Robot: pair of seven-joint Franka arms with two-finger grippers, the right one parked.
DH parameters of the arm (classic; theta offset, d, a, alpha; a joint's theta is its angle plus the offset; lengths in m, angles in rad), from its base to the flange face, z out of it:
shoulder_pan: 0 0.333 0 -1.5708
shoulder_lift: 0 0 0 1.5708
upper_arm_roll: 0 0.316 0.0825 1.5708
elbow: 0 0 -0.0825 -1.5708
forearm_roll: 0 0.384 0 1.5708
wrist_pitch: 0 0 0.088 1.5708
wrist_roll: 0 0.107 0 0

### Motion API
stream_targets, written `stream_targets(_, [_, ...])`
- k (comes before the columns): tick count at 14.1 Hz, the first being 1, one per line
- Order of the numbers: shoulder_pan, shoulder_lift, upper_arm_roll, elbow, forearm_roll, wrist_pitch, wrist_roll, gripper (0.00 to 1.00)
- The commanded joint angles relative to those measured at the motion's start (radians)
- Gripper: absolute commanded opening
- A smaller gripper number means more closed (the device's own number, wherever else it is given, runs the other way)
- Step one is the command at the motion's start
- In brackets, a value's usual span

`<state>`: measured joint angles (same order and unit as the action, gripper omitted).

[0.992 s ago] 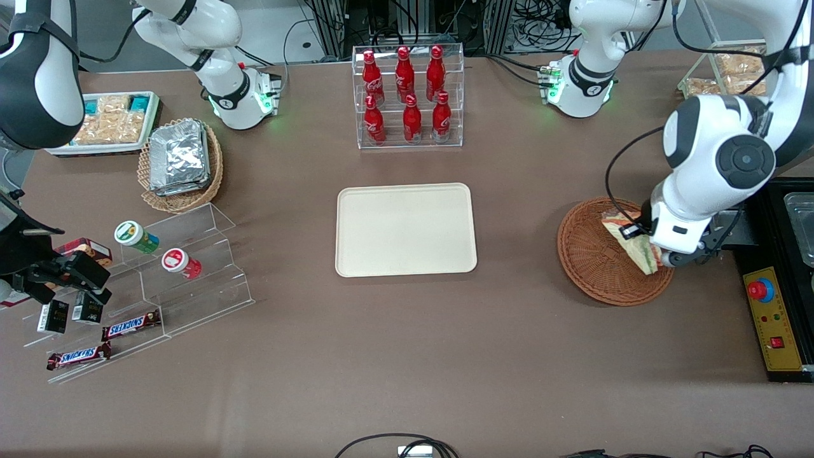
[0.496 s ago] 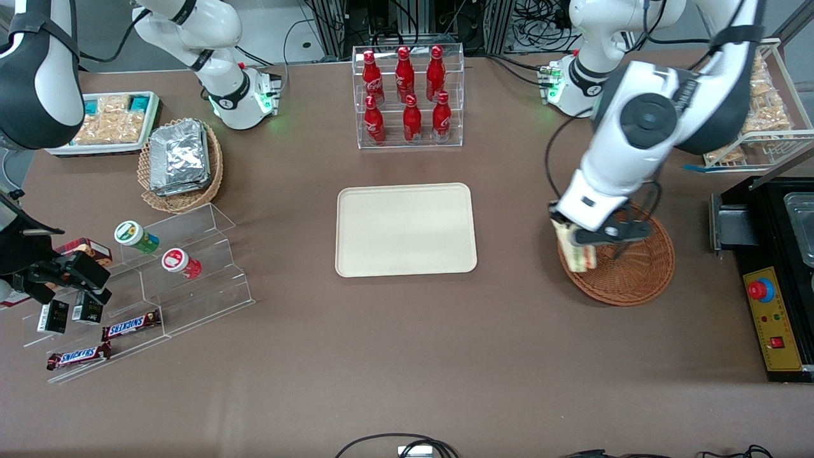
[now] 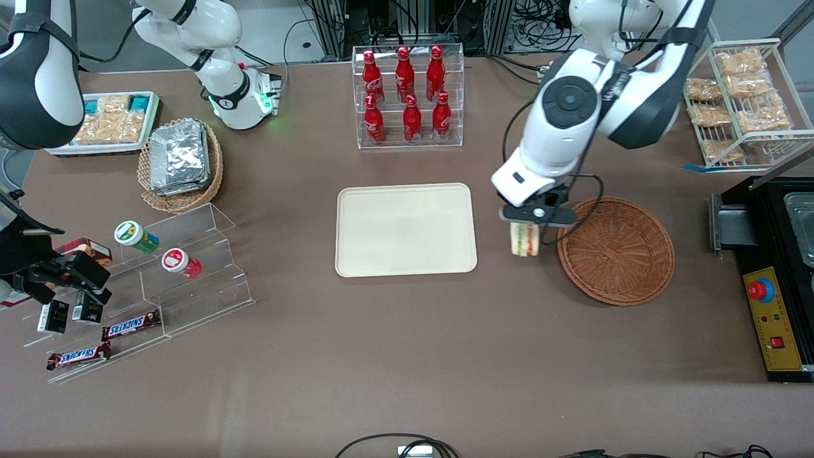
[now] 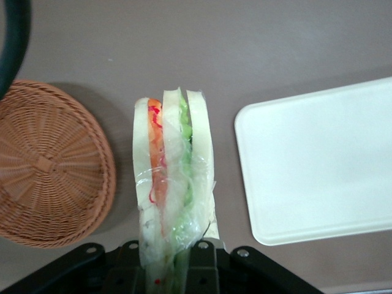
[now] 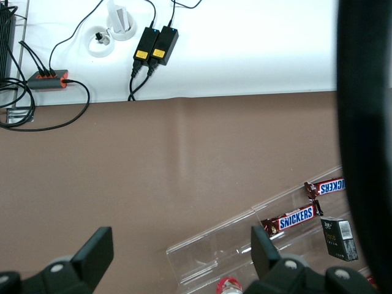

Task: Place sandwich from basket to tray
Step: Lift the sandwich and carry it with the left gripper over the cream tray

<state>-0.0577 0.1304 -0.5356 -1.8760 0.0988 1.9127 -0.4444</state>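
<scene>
My left gripper (image 3: 526, 224) is shut on the sandwich (image 3: 525, 240), a clear-wrapped wedge with green, orange-red and white layers, and holds it in the air over bare table between the basket and the tray. In the left wrist view the sandwich (image 4: 173, 184) hangs from the gripper (image 4: 171, 260). The reddish-brown wicker basket (image 3: 615, 250) (image 4: 49, 165) holds nothing. The cream tray (image 3: 406, 229) (image 4: 318, 165) lies flat with nothing on it, toward the parked arm's end from the sandwich.
A clear rack of red bottles (image 3: 407, 95) stands farther from the front camera than the tray. A wire rack of snack bags (image 3: 741, 102) and a black control box (image 3: 776, 318) are at the working arm's end. A tan basket of foil packets (image 3: 180, 162) and acrylic steps (image 3: 152, 280) are at the parked arm's end.
My left gripper lifted the sandwich out of the basket and carried it toward the tray. It has passed the basket's rim and now hangs over the table.
</scene>
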Motion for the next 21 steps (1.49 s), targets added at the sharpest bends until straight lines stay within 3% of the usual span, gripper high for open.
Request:
stream_targets(1, [0.007, 0.075, -0.069, 0.041, 0.016, 0.012, -0.064, 0.0])
stream_targets(6, [-0.089, 0.153, -0.086, 0.032, 0.048, 0.064, -0.16, 0.0])
stream_targets(14, [-0.226, 0.389, -0.083, 0.029, 0.303, 0.195, -0.523, 0.0])
stream_targets(17, [-0.237, 0.448, -0.083, 0.031, 0.38, 0.207, -0.566, 0.0])
stream_targets(21, [-0.248, 0.482, -0.083, 0.029, 0.423, 0.224, -0.566, 0.0])
